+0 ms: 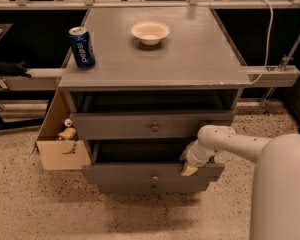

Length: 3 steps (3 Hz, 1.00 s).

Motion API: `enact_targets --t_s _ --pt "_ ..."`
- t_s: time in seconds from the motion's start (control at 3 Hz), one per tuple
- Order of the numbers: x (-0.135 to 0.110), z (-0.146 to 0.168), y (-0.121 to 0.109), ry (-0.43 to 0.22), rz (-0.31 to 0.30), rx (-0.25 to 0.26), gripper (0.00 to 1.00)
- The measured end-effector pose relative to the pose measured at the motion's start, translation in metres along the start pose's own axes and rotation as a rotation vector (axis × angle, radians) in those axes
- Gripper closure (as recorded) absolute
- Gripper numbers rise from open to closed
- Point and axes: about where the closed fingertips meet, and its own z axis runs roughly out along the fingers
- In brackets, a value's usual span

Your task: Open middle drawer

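The grey cabinet (200,59) has three knobbed drawers stacked at its front. The middle drawer (120,174) is pulled out toward me, with a dark opening behind its front. Its small round knob (154,178) sits at the centre of the front. My gripper (186,163) is at the top right edge of this drawer's front, at the end of my white arm (230,141), which reaches in from the right. The top drawer (115,126) stands slightly out above it. The bottom drawer (140,188) shows only as a strip under the middle one.
A blue Pepsi can (82,46) and a white bowl (150,32) stand on the cabinet top. An open cardboard box (60,146) with small items sits on the speckled floor at the cabinet's left. My white body (282,189) fills the lower right. Rails and a cable run behind.
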Motion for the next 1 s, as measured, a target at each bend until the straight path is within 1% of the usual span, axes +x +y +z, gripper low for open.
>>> enact_targets --t_s 0.33,0.67,1.0 --pt "-0.0074 -0.0108 0.0147 -0.027 -0.005 -0.023 1.00" --pt "-0.0075 -0.0107 0.0148 -0.027 -0.005 -0.023 0.84" --pt "-0.0075 -0.0107 0.0148 -0.027 -0.005 -0.023 0.62"
